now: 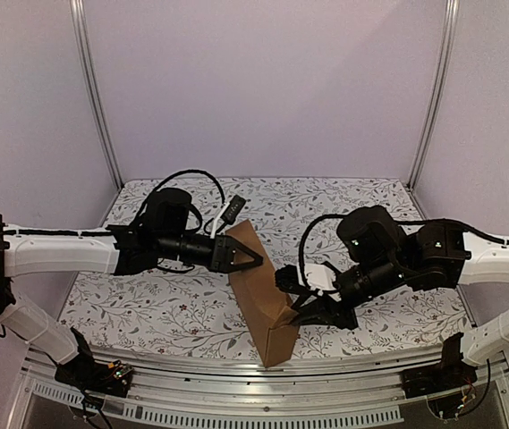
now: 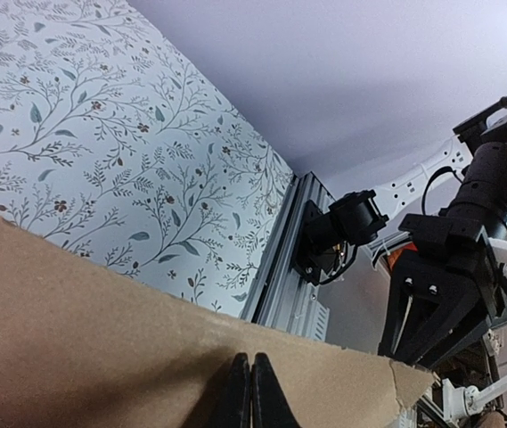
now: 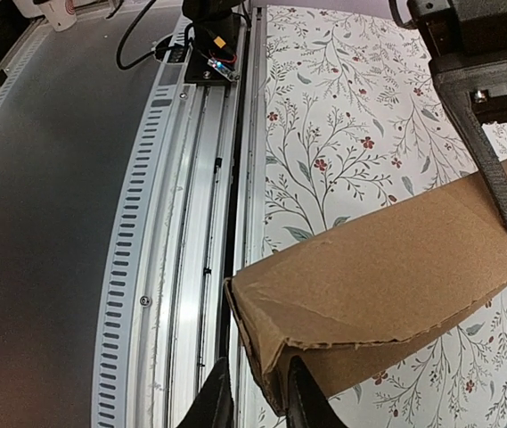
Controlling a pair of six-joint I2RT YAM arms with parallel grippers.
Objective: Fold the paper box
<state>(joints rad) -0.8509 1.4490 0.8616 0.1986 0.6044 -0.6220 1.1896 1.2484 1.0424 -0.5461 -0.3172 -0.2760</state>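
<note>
Nearest, the right claw (image 3: 255,397) straddles the low front corner of the paper box (image 3: 387,267); whether it squeezes the cardboard I cannot tell. The box stands on edge between both claws. Farther back, the left claw (image 2: 251,370) is pressed shut, tips against the box's upper panel, with floral desk (image 1: 343,201) beyond.

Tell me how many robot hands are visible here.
2. The left hand, fingers together, presses the upper edge of the paper box; the right hand holds its near lower corner between its fingers. None seems hidden.
</note>
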